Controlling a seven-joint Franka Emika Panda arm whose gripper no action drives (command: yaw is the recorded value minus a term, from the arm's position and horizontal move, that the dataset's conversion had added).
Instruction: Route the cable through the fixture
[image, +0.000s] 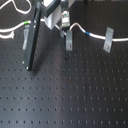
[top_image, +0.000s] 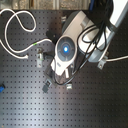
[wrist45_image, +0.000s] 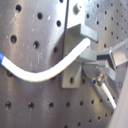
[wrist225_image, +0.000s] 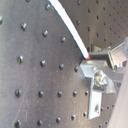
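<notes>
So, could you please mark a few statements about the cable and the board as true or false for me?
1. The cable carries a blue band. True.
2. Its other band is red. True.
3. The board is dark and perforated. True.
4. Only one clip stands on the board. False: the first exterior view shows at least two, a near clip and a far clip.
5. In the first wrist view the cable runs into a metal fixture. True.
</notes>
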